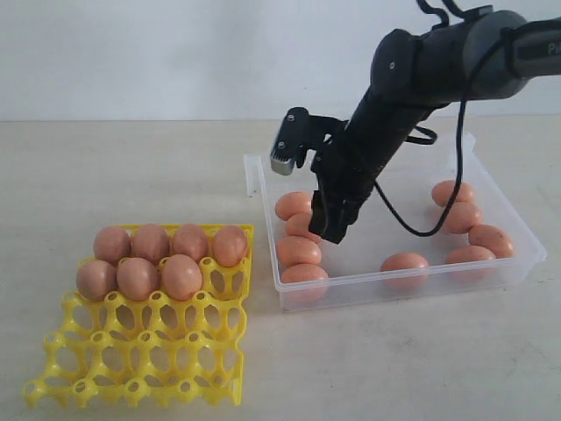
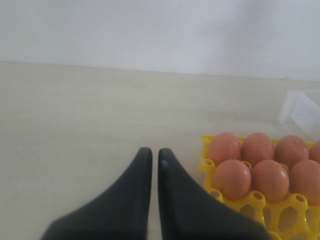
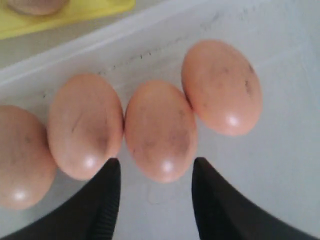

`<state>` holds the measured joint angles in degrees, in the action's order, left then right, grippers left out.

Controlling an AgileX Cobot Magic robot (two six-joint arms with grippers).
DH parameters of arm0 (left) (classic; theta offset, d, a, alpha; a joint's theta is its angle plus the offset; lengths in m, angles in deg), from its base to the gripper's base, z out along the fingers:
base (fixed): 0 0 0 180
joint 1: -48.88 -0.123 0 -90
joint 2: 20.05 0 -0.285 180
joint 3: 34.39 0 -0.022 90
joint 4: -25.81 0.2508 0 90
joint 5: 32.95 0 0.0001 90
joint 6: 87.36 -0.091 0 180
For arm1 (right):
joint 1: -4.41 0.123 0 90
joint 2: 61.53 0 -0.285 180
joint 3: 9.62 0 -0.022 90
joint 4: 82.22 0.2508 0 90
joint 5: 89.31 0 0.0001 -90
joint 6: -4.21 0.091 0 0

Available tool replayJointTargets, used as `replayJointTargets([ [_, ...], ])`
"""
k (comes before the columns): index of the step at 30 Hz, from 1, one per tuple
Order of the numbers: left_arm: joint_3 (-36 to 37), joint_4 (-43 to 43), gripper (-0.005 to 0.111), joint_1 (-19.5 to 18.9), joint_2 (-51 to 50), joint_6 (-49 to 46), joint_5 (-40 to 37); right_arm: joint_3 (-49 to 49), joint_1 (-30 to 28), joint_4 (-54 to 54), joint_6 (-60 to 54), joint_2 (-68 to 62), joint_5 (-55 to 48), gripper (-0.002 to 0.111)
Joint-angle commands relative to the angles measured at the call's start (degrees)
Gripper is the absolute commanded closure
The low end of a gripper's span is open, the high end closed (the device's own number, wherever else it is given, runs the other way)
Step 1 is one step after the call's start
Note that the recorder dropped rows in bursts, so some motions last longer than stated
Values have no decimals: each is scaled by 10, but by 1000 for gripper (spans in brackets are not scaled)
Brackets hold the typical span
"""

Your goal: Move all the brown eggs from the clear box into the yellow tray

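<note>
1. Eggs [image 3: 160,130]: smooth tan shells, soft sheen, faint dark specks.
2. Box [image 1: 403,285]: clear, glossy plastic.
3. Tray [image 1: 131,368]: bright yellow moulded plastic, slight shine.
4. Table [image 1: 131,175]: pale, matt, faint wood-like grain.
5. Right gripper [image 3: 156,164]: black fingers [image 3: 220,210], smooth, matt, plastic-looking.

Bright, even light; wrist views perhaps slightly soft.

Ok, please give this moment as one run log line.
right claw: open astride brown oval egg | clear plastic box: eggs inside | yellow plastic grid tray: seven eggs | left claw: shut
</note>
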<state>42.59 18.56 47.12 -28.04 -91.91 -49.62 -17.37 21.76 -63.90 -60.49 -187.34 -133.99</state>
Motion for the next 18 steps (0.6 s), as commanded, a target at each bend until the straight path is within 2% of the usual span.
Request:
replayJointTargets([
  [1, 2, 3, 103, 4, 2, 0, 4, -3, 33, -34, -23, 0, 81, 70],
  [18, 2, 3, 103, 4, 2, 0, 4, -3, 38, -56, 18, -66, 88, 70],
])
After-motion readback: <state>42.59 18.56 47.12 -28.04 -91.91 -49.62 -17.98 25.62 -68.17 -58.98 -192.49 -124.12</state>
